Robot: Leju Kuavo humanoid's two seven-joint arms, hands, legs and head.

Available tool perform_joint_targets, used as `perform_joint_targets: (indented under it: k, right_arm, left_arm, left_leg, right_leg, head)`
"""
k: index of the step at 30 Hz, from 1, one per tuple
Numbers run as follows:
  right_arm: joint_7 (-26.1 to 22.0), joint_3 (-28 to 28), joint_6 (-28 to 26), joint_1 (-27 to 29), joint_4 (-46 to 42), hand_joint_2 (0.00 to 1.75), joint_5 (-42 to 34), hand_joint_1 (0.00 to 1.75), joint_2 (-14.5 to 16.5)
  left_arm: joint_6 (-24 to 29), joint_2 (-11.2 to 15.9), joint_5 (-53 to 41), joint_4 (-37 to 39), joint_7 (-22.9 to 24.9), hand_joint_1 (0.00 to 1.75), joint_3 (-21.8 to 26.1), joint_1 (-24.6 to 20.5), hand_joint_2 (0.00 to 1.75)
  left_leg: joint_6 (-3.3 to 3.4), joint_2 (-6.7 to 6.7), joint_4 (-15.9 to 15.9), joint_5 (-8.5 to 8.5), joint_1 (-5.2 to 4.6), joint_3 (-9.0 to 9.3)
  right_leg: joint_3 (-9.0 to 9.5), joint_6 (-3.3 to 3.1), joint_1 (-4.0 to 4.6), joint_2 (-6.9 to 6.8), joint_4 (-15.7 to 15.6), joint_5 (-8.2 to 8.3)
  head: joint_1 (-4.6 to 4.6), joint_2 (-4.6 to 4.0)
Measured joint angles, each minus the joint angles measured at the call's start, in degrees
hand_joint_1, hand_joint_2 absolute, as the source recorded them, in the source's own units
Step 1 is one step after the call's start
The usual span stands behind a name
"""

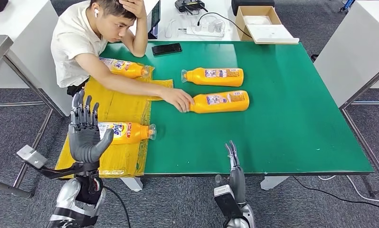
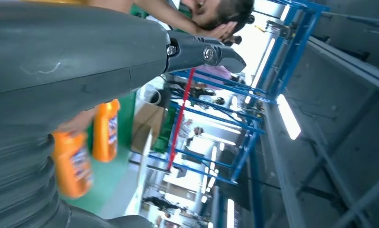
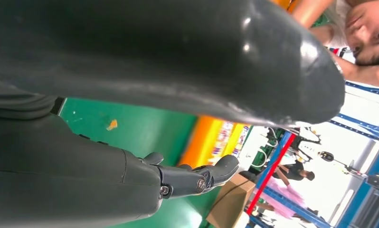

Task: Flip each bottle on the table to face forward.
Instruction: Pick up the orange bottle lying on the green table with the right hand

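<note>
Bottles, four, orange glossy plastic, lying flat, long axes across the green table [image 1: 297,118]: nearest bottle [image 1: 127,132], Tide label up, cap pointing right, on yellow sheet [image 1: 116,107] just right of left hand [image 1: 85,135] fingers. Person's hand [image 1: 178,99] touching middle bottle [image 1: 220,101], ahead of right hand [image 1: 235,175]. Both hands empty, fingers straight, spread.

Two bottles [image 1: 215,76] [image 1: 221,101] lie mid-worktop [image 1: 297,118]; two more [image 1: 126,68] [image 1: 126,132] lie on the sheet [image 1: 116,109] at its left.
</note>
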Motion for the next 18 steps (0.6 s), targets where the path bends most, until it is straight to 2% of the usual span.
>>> perform_joint_targets:
  k: [2, 6, 8, 11, 14, 18]
  right_arm:
    - [0.0, 0.0, 0.0, 0.1, -0.4, 1.75, 0.5, 0.0, -0.3]
    - [0.1, -0.1, -0.1, 0.2, -0.8, 1.75, 3.5, 0.0, -1.1]
    - [1.3, -0.1, -1.4, -0.1, -0.6, 1.75, 8.2, 0.0, -2.0]
    - [7.2, -0.6, -4.3, -1.6, 0.5, 1.75, 19.4, 0.0, -4.1]
    - [14.6, -1.3, -4.9, -4.1, 2.5, 1.75, 28.8, 0.0, -6.6]
    - [21.3, -2.2, -4.5, -7.2, 5.1, 1.75, 37.1, 0.0, -9.8]
  left_arm:
    - [-0.7, 0.0, 0.4, -2.5, 0.3, 0.0, 0.4, 1.7, 1.75]
    - [-1.9, -0.5, 0.7, -6.0, -0.1, 0.0, 0.6, 5.3, 1.75]
    - [-1.0, -0.8, -1.0, -7.1, -0.8, 0.0, 0.5, 6.8, 1.75]
    - [3.2, -1.1, -6.1, -7.8, -2.3, 0.0, -0.3, 8.4, 1.75]
    - [7.6, -1.3, -10.0, -7.9, -3.5, 0.0, -1.2, 9.3, 1.75]
    - [9.5, -1.6, -10.8, -8.3, -3.7, 0.0, -1.8, 10.0, 1.75]
  left_leg:
    - [0.0, 0.0, 0.0, -0.01, 0.0, -0.02]
    - [0.01, 0.01, 0.0, -0.03, -0.02, -0.02]
    - [0.01, 0.0, 0.0, -0.03, -0.02, -0.02]
    - [0.02, 0.0, 0.0, -0.02, -0.04, -0.02]
    - [0.03, 0.0, 0.0, -0.01, -0.06, -0.01]
    - [0.04, 0.0, 0.0, 0.0, -0.07, -0.02]
  right_leg:
    - [-0.02, 0.0, 0.0, 0.0, 0.0, -0.01]
    - [-0.02, 0.0, -0.01, 0.0, 0.0, -0.02]
    - [-0.02, 0.01, -0.02, 0.0, 0.0, -0.02]
    - [-0.01, 0.02, -0.03, 0.0, 0.0, 0.0]
    - [0.0, 0.03, -0.04, -0.01, 0.0, 0.02]
    - [0.0, 0.04, -0.04, -0.01, 0.0, 0.03]
  head:
    - [0.0, -0.01]
    - [0.0, -0.01]
    - [-0.01, -0.01]
    - [-0.01, -0.01]
    - [-0.01, -0.01]
    - [-0.01, -0.01]
